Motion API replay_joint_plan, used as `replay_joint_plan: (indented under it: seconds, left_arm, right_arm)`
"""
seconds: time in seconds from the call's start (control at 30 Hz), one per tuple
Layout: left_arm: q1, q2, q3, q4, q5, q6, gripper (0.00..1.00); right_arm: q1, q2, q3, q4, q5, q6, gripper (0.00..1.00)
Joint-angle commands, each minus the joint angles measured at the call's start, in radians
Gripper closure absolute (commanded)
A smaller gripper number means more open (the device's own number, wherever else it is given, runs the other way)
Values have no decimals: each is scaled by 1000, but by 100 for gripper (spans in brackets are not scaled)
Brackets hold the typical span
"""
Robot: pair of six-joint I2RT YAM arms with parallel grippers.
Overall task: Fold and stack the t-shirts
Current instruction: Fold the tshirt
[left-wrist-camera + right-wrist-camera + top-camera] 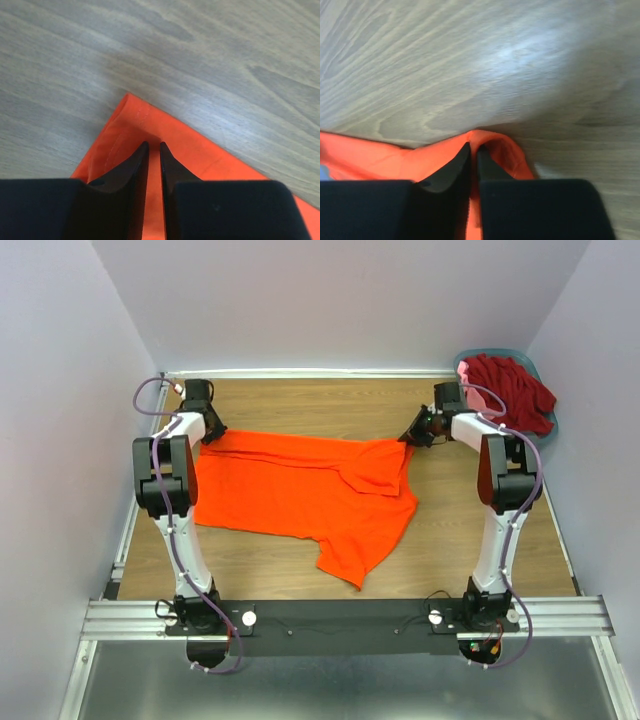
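The claw has its two dark fingers pressed nearly together, pinching a thin strip of the orange shirt near its corner. That corner lies flat on the wood-grain counter, with a stitched hem along its edge.

Left arm and right arm: white rounded links alternating with bulky black joint housings. Grey-purple cable clipped along each arm, looping free near wrist and base. Black bases seated on a black crossbar, with one white round cap beside each. Left gripper and right gripper: matte black rectangular blocks, each tapering into two thin, pointed black fingers.
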Motion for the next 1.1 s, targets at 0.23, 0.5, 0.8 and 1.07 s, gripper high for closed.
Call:
replay_joint_plan:
  seconds: [0.23, 0.5, 0.8, 1.07]
  left_arm:
    - [14, 21, -43, 27, 10, -51, 78]
    - [5, -4, -91, 49, 68, -94, 79]
    - [-23, -44, -45, 70, 96, -125, 57]
    - [-23, -292, -6, -20, 7, -61, 30]
  right_arm:
    - [-73, -50, -72, 23, 25, 11, 90]
    - [-85, -7, -11, 34, 39, -47, 87]
    - [-116, 89, 181, 23, 45, -131, 62]
    - [-111, -145, 78, -78, 65, -191, 39]
